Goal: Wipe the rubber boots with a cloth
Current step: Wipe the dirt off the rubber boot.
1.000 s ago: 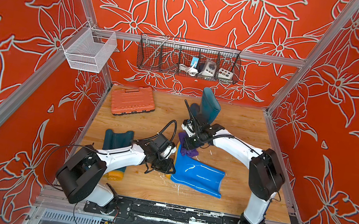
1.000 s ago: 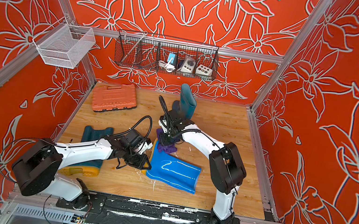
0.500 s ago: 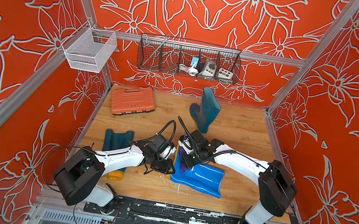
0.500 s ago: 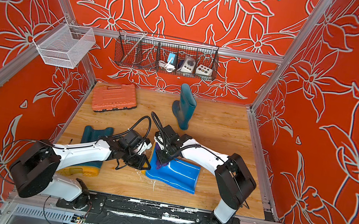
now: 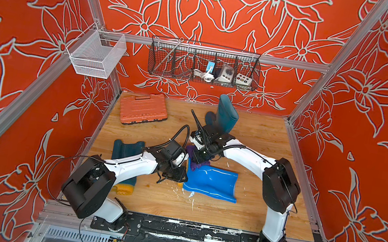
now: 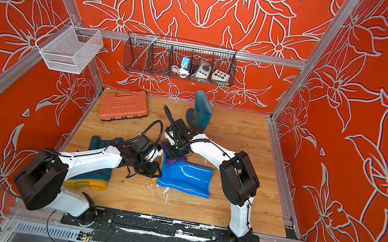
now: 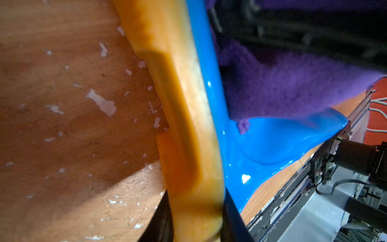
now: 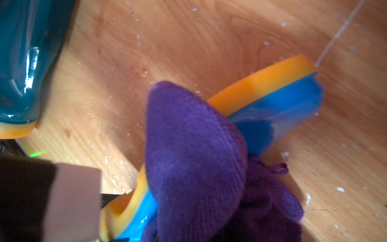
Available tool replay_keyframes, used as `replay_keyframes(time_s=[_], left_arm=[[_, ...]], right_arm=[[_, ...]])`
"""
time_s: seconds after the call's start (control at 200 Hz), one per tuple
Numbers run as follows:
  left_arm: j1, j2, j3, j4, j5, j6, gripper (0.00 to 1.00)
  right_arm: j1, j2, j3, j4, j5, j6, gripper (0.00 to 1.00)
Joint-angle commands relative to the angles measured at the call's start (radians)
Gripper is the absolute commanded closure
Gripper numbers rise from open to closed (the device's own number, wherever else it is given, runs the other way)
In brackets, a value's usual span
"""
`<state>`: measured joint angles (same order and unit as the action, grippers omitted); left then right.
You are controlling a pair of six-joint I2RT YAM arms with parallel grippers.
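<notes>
- Bunched on the toe end of the bright blue boot (image 5: 211, 183) — the cloth (image 5: 196, 165), purple terry, touching the glossy upper; pinched tight in the closed jaws of the right gripper (image 5: 202, 156), reaching in from 3 o'clock.
- For the boot itself: just off the middle of the table (image 5: 263, 144) toward 6 o'clock, flat on its side; yellow-orange sole facing 9 o'clock, shaft mouth facing 3 o'clock, toe toward 12 o'clock.
- Clamped on the heel part of that sole by the left gripper (image 5: 177, 174); in the left wrist view, one dark finger on each side of the sole's edge, jaws drawn in around it.
- At 12 o'clock, near the back wall, upright on its sole: the standing teal boot (image 5: 226, 113); just behind the right wrist, apart from the cloth.
- At 8 o'clock, flat on the wood: the lying teal boot (image 5: 127, 147), partly covered by the left arm; yellow sole toward 6 o'clock.
- At 10 o'clock, closed and flat: the orange tool case (image 5: 143, 109); well apart from all three boots.
- Up on the back rail at 12 o'clock, a black wire basket (image 5: 171, 59) with a few small devices; at the 10 o'clock corner, a white mesh basket (image 5: 94, 54).
- Scattered on the wood around the blue boot — small white flecks.
</notes>
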<state>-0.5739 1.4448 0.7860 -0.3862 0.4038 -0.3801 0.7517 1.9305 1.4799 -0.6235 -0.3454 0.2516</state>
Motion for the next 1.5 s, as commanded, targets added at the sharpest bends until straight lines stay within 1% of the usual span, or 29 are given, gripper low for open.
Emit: replay_keyframes(time_s=[0.0, 0.065, 0.155, 0.24, 0.3, 0.32, 0.35, 0.4, 0.495, 0.555, 0.605, 0.751, 0.916, 0.996, 1.071, 1.186, 1.386, 1.491], left_arm=[[-0.011, -0.006, 0.027, -0.013, 0.046, 0.065, 1.00], [-0.010, -0.008, 0.024, -0.011, 0.043, 0.063, 1.00], [-0.005, -0.004, 0.029, -0.006, 0.045, 0.055, 1.00], [0.001, 0.001, 0.033, -0.005, 0.036, 0.035, 0.99], [0.002, -0.004, 0.032, -0.011, 0.012, 0.019, 0.72], [0.002, -0.007, 0.030, -0.012, 0.002, 0.013, 0.64], [0.002, -0.015, 0.024, -0.013, -0.009, 0.006, 0.56], [0.002, -0.041, 0.009, -0.010, -0.020, -0.004, 0.48], [0.002, -0.103, -0.015, -0.031, -0.047, -0.024, 0.41], [0.002, -0.150, -0.022, -0.074, -0.072, -0.040, 0.40], [0.002, -0.191, -0.027, -0.126, -0.120, -0.067, 0.40], [0.002, -0.309, -0.082, -0.226, -0.254, -0.158, 0.41], [0.003, -0.401, -0.135, -0.240, -0.319, -0.239, 0.43], [0.003, -0.430, -0.141, -0.243, -0.335, -0.250, 0.43], [0.003, -0.444, -0.145, -0.242, -0.349, -0.248, 0.43], [0.003, -0.435, -0.143, -0.241, -0.351, -0.244, 0.43], [0.005, -0.408, -0.146, -0.232, -0.334, -0.241, 0.43], [0.005, -0.415, -0.149, -0.236, -0.336, -0.237, 0.43]], right_arm=[[-0.007, -0.058, -0.019, 0.015, -0.072, -0.009, 1.00], [0.012, -0.109, -0.078, 0.025, -0.123, 0.001, 1.00], [0.055, -0.185, -0.197, 0.076, -0.189, 0.050, 1.00], [0.075, -0.241, -0.308, 0.139, -0.216, 0.107, 1.00], [0.069, -0.262, -0.344, 0.159, -0.196, 0.123, 1.00], [0.066, -0.264, -0.343, 0.156, -0.190, 0.119, 1.00], [0.061, -0.263, -0.331, 0.149, -0.186, 0.111, 1.00], [0.057, -0.252, -0.294, 0.131, -0.185, 0.090, 1.00], [0.064, -0.224, -0.209, 0.081, -0.196, 0.041, 1.00], [0.086, -0.211, -0.175, 0.043, -0.175, -0.006, 1.00], [0.102, -0.200, -0.161, 0.013, -0.163, -0.039, 1.00], [0.166, -0.186, -0.168, -0.021, -0.146, -0.070, 1.00], [0.260, -0.164, -0.215, 0.011, -0.164, -0.031, 1.00], [0.293, -0.153, -0.224, 0.018, -0.171, -0.030, 1.00], [0.299, -0.142, -0.210, 0.005, -0.162, -0.041, 1.00], [0.267, -0.111, -0.165, -0.031, -0.091, -0.072, 1.00], [0.093, -0.019, -0.060, -0.029, -0.083, -0.073, 1.00], [0.031, -0.014, 0.002, -0.049, -0.087, -0.079, 1.00]])
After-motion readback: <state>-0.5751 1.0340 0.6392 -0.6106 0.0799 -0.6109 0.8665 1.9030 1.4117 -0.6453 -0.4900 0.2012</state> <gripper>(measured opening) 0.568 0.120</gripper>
